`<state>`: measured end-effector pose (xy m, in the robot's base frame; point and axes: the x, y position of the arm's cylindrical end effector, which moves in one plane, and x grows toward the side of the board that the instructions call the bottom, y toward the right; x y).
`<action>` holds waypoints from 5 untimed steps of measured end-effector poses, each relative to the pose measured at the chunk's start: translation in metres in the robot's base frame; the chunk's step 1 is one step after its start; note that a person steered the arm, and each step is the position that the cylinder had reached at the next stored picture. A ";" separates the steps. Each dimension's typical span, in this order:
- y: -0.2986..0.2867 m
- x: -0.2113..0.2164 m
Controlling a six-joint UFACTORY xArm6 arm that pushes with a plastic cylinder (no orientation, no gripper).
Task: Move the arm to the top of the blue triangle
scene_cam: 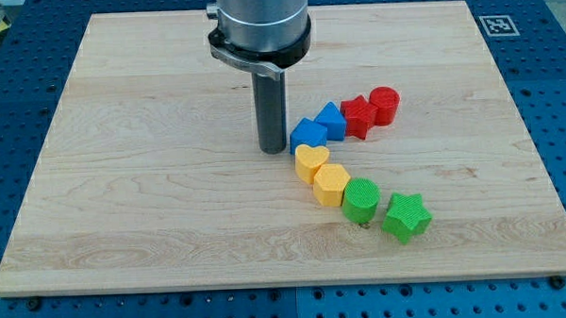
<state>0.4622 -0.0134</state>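
Bright, even light; sharp, soft shadows

We see a pale wooden board (152, 182) lying on a blue perforated table (555, 121), with a black-and-white marker tag (496, 25) at the board's corner toward the view's top right. A red star block (358, 116) touches a red cylinder (384, 105) on its right. Lower down, a yellow heart block (311, 163) sits against a yellow hexagon block (331, 185), which in turn meets a green cylinder (362, 200). A green star block (405, 217) lies just beside that cylinder, toward the view's bottom right. A blue cube rests above the heart
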 end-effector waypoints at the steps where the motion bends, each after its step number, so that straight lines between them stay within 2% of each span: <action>1: 0.007 0.000; 2: 0.010 0.000; 4: -0.007 -0.046; 5: -0.007 -0.046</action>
<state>0.4160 -0.0202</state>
